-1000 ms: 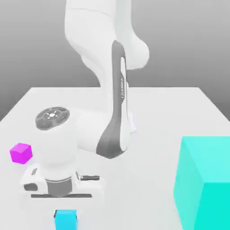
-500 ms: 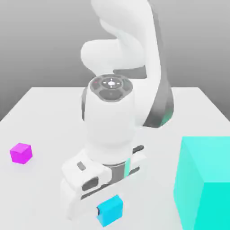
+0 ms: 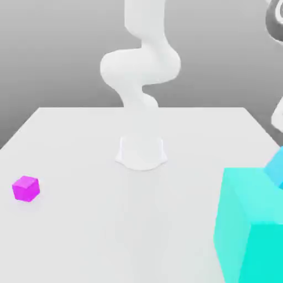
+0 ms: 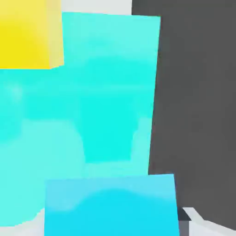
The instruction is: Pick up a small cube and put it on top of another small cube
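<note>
- Gripper (image 4: 112,219): closed on the small sky-blue cube (image 3: 277,167), which is up off the table (image 3: 138,221).
- Cube is at the exterior view's right edge, over or just beside the huge turquoise cube (image 3: 237,193); exact overlap can't tell.
- Key relation: where the base cube lies from the held one. Two candidates.
- Magenta cube (image 3: 26,188): on table, well apart, toward the exterior view's left.
- Yellow block (image 4: 25,34): in hand view, overlaps the turquoise top and sits apart from the held cube; on it or beside it, can't tell.
- Held cube has no clear long axis; looks tilted in exterior view.
- Likely next: keep height, line up over chosen base, square faces, lower. Risk: clipping turquoise.
</note>
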### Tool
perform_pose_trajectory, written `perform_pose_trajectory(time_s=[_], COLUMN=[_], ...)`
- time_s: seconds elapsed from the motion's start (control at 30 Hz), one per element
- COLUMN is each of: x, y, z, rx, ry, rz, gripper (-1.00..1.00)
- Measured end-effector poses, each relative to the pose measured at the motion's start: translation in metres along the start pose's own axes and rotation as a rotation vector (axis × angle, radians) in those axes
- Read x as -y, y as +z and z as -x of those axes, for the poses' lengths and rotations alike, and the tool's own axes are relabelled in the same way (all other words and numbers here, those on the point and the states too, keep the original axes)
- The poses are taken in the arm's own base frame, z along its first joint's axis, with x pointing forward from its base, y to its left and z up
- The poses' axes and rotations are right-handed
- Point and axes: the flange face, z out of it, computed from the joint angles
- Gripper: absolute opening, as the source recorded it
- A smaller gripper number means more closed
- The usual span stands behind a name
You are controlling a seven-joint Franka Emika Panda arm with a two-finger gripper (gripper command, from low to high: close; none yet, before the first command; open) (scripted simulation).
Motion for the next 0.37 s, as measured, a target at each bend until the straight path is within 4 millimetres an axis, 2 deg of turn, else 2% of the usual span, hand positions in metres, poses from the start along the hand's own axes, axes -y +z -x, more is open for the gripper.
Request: perform_pose_trajectory(time_s=[0.1, 0.13, 0.17, 0.2, 0.23, 0.27, 0.37], x=[0.043, 0.050, 0.044, 0.029, 0.024, 0.028, 0.028], y=[-0.038, -0.039, -0.029, -0.013, 0.004, 0.018, 0.018], z=[0.004, 0.002, 0.000, -0.001, -0.001, -0.002, -0.002], rx=[-0.039, -0.048, -0.050, -0.049, -0.048, -0.049, -0.049], ry=[0.082, 0.119, 0.157, 0.200, 0.220, 0.219, 0.220], rz=[-0.102, -0.139, -0.159, -0.169, -0.174, -0.177, -0.177], gripper=[-1.00, -1.00, -1.00, -1.00, -1.00, 1.00, 1.00])
